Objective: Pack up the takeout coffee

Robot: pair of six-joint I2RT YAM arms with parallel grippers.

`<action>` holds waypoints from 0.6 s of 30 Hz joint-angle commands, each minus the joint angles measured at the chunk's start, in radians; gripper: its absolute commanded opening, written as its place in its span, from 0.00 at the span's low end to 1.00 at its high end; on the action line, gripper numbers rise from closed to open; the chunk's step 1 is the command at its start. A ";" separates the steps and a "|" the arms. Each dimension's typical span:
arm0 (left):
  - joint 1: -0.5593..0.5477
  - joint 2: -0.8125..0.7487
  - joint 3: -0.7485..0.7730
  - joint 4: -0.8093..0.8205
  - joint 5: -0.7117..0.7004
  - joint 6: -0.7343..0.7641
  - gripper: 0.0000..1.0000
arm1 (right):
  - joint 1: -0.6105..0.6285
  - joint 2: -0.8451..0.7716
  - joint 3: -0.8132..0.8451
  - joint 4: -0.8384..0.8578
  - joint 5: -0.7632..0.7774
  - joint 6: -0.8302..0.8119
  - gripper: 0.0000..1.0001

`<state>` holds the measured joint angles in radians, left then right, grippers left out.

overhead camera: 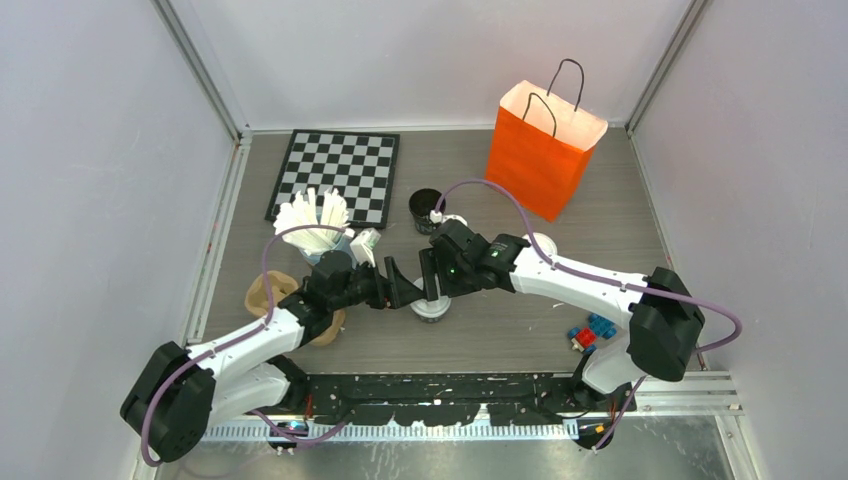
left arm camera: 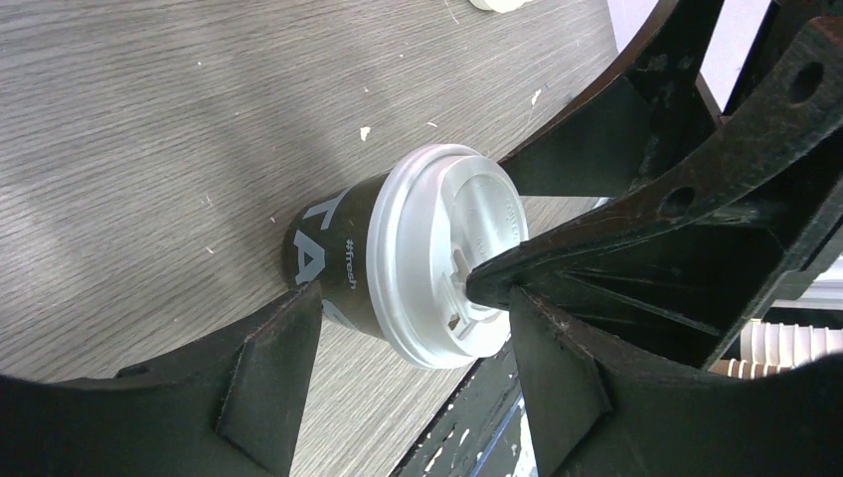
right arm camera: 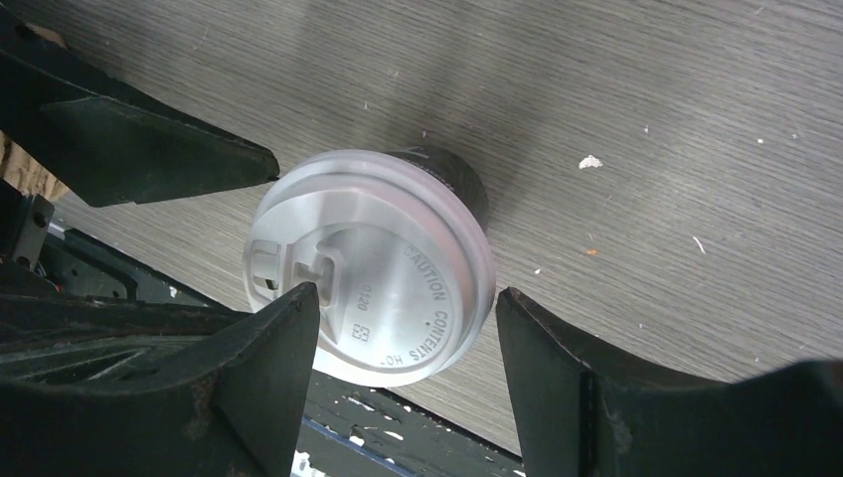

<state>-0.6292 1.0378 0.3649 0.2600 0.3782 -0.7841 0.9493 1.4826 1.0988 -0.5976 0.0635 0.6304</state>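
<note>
Open left tool (left arm camera: 408, 308) and open right tool (right arm camera: 406, 298) are both set at the lid of the black cup (overhead camera: 432, 310), low centre on the counter (overhead camera: 500, 335); collision or tipping is risked if both close.

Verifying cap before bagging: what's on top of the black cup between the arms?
A white lid covers the cup. Its caution text and sip tab show; contents are hidden under it.
</note>
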 commanded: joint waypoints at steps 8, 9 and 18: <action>-0.005 -0.019 0.008 -0.031 -0.053 0.072 0.64 | 0.007 0.015 0.010 0.023 0.008 -0.001 0.69; -0.004 -0.022 0.008 -0.040 -0.063 0.081 0.63 | 0.007 0.013 0.012 0.019 0.007 -0.003 0.69; -0.004 -0.044 0.005 -0.053 -0.076 0.101 0.60 | 0.005 -0.068 0.024 -0.019 0.018 -0.005 0.72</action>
<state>-0.6304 1.0138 0.3641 0.2043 0.3218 -0.7177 0.9520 1.4837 1.0988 -0.6006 0.0597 0.6308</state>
